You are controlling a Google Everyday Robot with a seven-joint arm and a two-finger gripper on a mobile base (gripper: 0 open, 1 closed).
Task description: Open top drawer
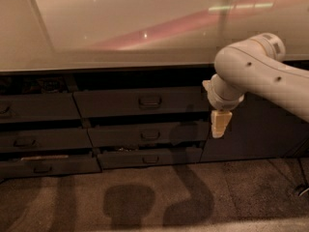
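Currently, the pincer is seen hanging tip-down off the white arm. It sits at the right end of the drawer bank, in front of the seam between the drawers and the plain cabinet door. Whether it is apart or together cannot be told from this angle. Nothing is seen clamped in it.

The top drawer is located directly under the pale tabletop. It has the widest dark front, with its long axis horizontal, running left-right. Its loop handle is set at centre, bar also horizontal. No tray is seen exposed, so the drawer is judged shut or barely ajar, and the task as not yet started.

Key relation: the handle lies well to the left of the pincer and a little higher in the picture. The pincer tip is roughly level with the second drawer, not the top one. Only one arm is fitted, so no choice of side is needed. Stand-off from the drawer fronts cannot be read here.

Next move, as judged: a shift left and slightly up is needed, with the tip turned toward the front so the bar is spanned top-to-bottom. A straight pull square to the front is then expected.

Risk: a like handle is fitted on the second drawer just below and on the narrower drawer to the left, so the wrong one could be caught.
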